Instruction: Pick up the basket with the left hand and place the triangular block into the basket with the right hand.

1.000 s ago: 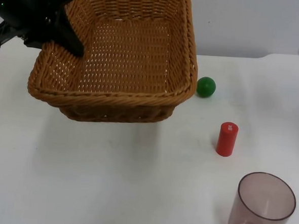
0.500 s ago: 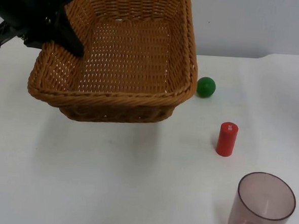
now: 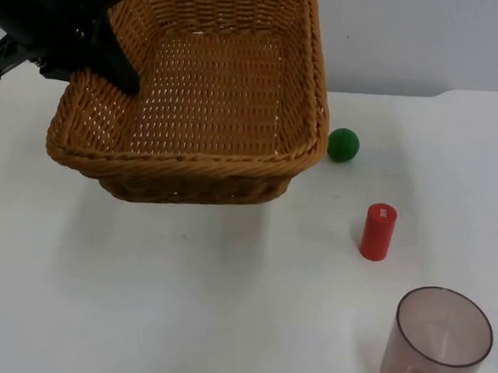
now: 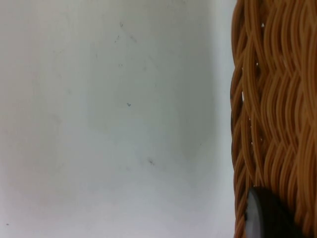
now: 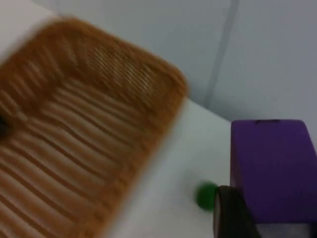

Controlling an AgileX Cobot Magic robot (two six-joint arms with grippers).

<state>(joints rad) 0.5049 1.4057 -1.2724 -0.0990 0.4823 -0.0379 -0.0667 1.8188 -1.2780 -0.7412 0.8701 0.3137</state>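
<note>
We are looking at the left gripper (image 3: 113,56) at the far left corner of the wicker basket (image 3: 195,162), its fingers closed over the woven rim and holding the basket lifted, a shadow lying on the white table (image 3: 182,318) beneath it. From the left wrist camera we are seeing one black fingertip (image 4: 267,218) pressed against the braided rim (image 4: 272,109), with bare table alongside.

From the right wrist camera we are seeing a purple block (image 5: 272,168) sitting right against the black fingertip (image 5: 230,213) of the right gripper. The finger is touching the block's side and the block appears clamped in the grip, though we are not able to make out its full shape. Beyond it the basket (image 5: 84,139) is lying off to one side, well apart from the block, with the grey partition wall (image 5: 247,49) behind.

A green ball (image 3: 344,145) is resting on the table just beside the basket's right wall. A red cylinder (image 3: 378,232) is standing upright nearer the camera, and a translucent brownish cup (image 3: 436,346) is standing upright at the near right corner.
</note>
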